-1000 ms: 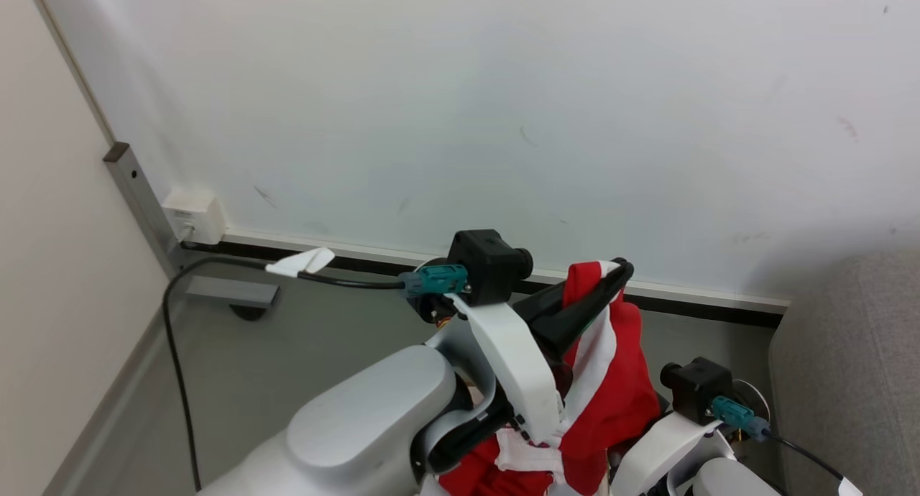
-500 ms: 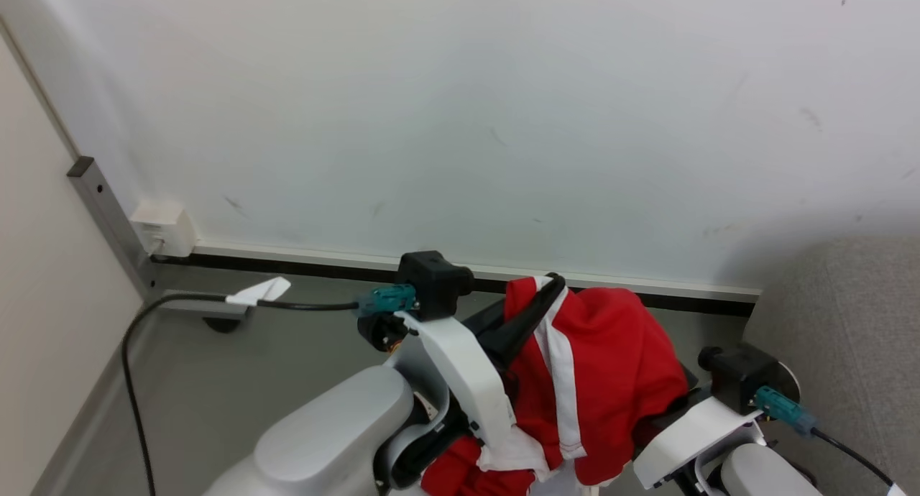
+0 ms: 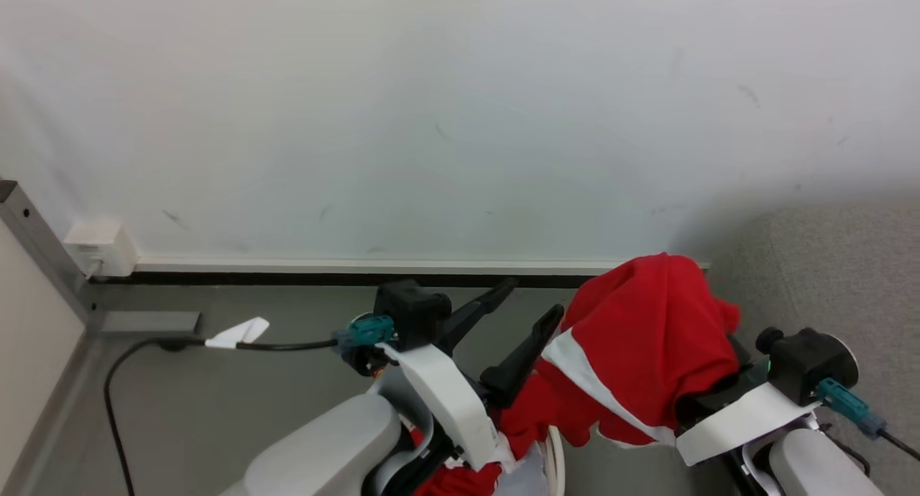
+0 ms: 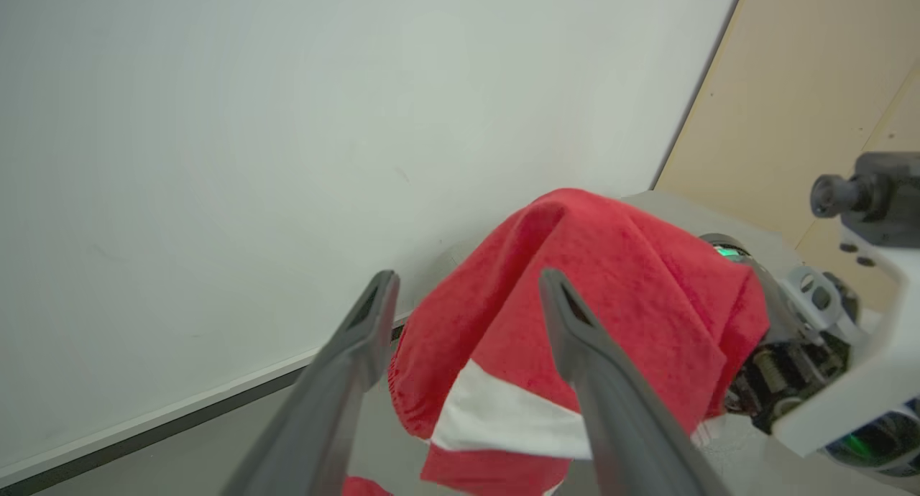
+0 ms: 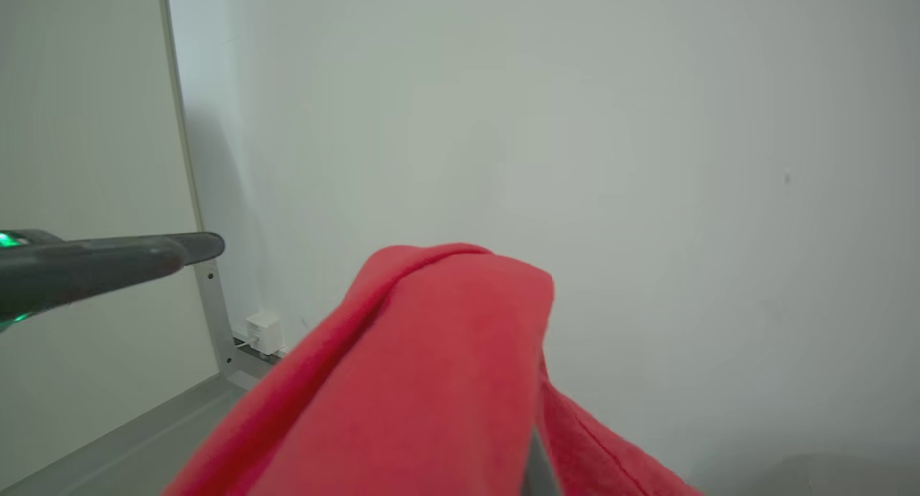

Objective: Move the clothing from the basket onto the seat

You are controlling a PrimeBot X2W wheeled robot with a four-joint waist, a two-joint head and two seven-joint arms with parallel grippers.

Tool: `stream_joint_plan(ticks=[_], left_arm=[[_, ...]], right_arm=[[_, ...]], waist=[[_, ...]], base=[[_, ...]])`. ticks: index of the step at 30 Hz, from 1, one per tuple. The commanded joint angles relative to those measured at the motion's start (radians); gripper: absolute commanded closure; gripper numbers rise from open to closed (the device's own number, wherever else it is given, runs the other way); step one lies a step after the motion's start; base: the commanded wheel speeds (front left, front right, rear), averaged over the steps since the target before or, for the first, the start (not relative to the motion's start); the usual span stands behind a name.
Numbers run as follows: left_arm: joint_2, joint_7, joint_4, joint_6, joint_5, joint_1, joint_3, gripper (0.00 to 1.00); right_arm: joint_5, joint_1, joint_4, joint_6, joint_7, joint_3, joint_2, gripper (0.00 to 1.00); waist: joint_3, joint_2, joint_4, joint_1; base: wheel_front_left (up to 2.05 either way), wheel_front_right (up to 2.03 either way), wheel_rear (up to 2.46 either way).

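In the head view the left gripper (image 3: 533, 297) sits at lower centre, its two dark jaws spread wide with nothing between them, tips aimed toward the upper right of the frame. Just to its right the clothing (image 3: 647, 338), red with a white band, hangs like a tent over the right gripper (image 3: 719, 394) at lower right. That gripper's jaws are buried under the cloth and closed. The garment is raised above the grey floor (image 3: 251, 402); its lower left edge comes right up to the nearer left jaw, and whether they touch cannot be told. The seat (image 3: 841, 266) fills the right edge, close behind the cloth, which does not lie on it. More red fabric (image 3: 460, 478) shows at the bottom edge. In the left wrist view the jaws rise apart from the bottom with an empty gap, and the clothing (image 4: 632, 287) lies beyond them at centre right, partly behind the right-hand jaw and draped over the other arm's end. In the right wrist view the clothing (image 5: 431, 352) is folded across lower centre, hiding the arm's own jaws, while one of the left gripper's fingers (image 5: 108, 266) reaches in from the left edge, apart from the cloth.
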Motion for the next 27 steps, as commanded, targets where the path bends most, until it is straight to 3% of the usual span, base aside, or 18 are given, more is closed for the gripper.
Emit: stream_joint_plan(ticks=[1, 13, 27], left_arm=[[0.009, -0.014, -0.008, 0.008, 0.019, 0.022, -0.002, 0.0], [0.022, -0.062, -0.024, 0.013, 0.095, 0.072, 0.005, 0.0], [-0.011, -0.068, -0.038, -0.003, 0.243, 0.143, 0.099, 0.0]], right_arm=[[-0.005, 0.008, -0.013, -0.002, 0.001, -0.017, -0.018, 1.0], [-0.036, 0.042, -0.071, -0.002, 0.001, -0.101, -0.074, 1.0], [-0.054, 0.085, -0.151, -0.002, 0.001, -0.19, -0.074, 1.0]], waist=[[0.005, -0.0001, -0.031, -0.0001], [0.016, -0.0001, -0.185, -0.0001], [0.038, -0.0001, -0.367, -0.0001]], base=[[0.0, 0.0, 0.0], [0.0, 0.0, 0.0], [0.0, 0.0, 0.0]])
